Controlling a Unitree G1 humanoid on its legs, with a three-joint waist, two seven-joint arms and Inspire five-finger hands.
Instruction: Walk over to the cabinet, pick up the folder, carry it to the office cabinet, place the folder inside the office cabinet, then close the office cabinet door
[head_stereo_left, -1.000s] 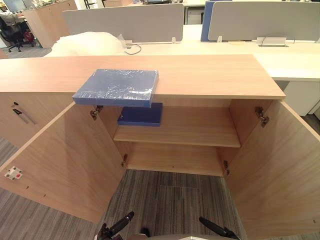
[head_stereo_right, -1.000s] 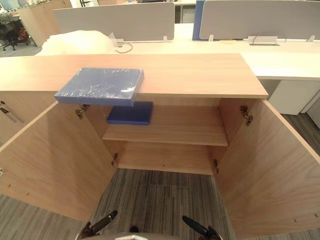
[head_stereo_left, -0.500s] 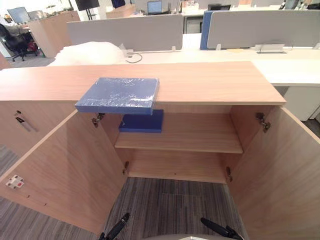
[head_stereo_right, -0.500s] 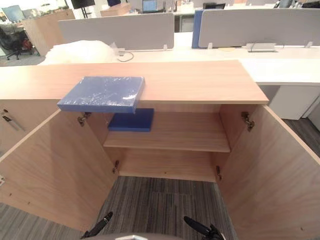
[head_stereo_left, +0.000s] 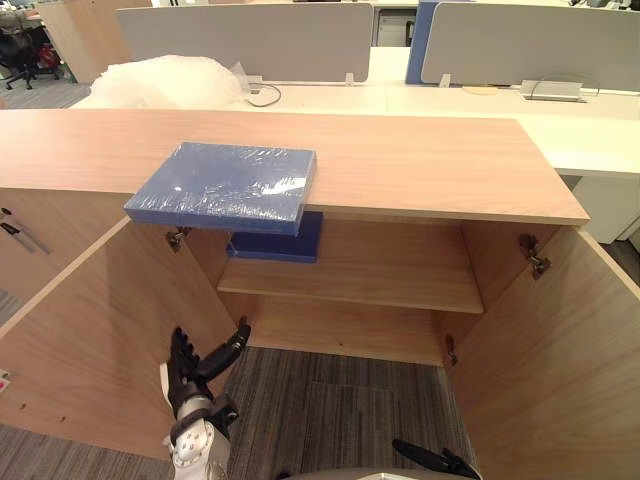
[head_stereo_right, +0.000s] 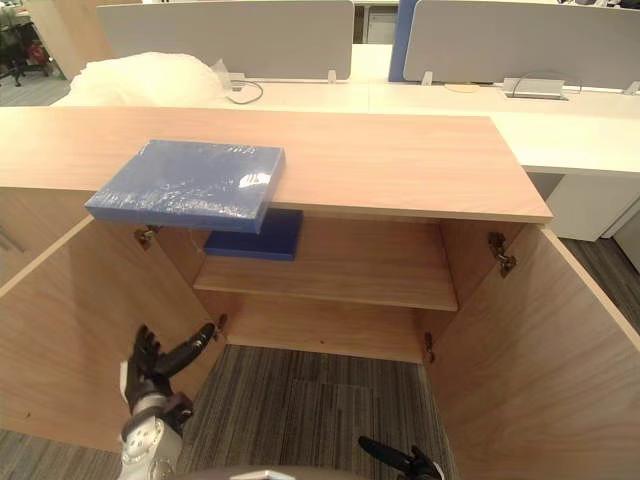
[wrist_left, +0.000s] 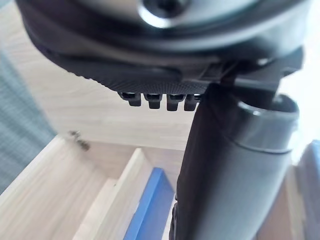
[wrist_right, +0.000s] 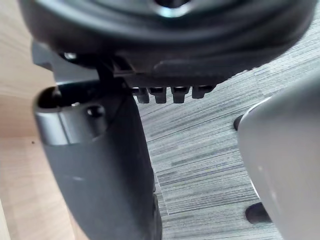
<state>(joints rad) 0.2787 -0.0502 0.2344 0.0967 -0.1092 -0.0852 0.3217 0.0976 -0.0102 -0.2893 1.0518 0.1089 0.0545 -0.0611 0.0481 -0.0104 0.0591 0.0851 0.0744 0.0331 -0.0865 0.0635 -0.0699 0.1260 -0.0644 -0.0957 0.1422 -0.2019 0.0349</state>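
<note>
A blue folder (head_stereo_left: 225, 185) wrapped in clear film lies on the wooden cabinet top (head_stereo_left: 420, 160), its near edge overhanging the front. A darker blue folder (head_stereo_left: 285, 240) rests on the inner shelf (head_stereo_left: 380, 275) at the left. Both cabinet doors stand wide open. My left hand (head_stereo_left: 190, 375) is raised in front of the left door (head_stereo_left: 70, 340), below the folder, fingers straight and open, holding nothing. In the left wrist view the thumb (wrist_left: 230, 165) stands before the shelf folder (wrist_left: 150, 210). My right hand (head_stereo_left: 435, 460) hangs low over the carpet, fingers straight and empty.
The right door (head_stereo_left: 550, 350) juts toward me at the right. Behind the cabinet runs a white desk with grey dividers (head_stereo_left: 240, 40) and a bundle of white plastic wrap (head_stereo_left: 165, 80). Grey carpet lies between the doors.
My left hand has risen from the bottom edge to in front of the left door. The camera has shifted, so the cabinet looks a little nearer.
</note>
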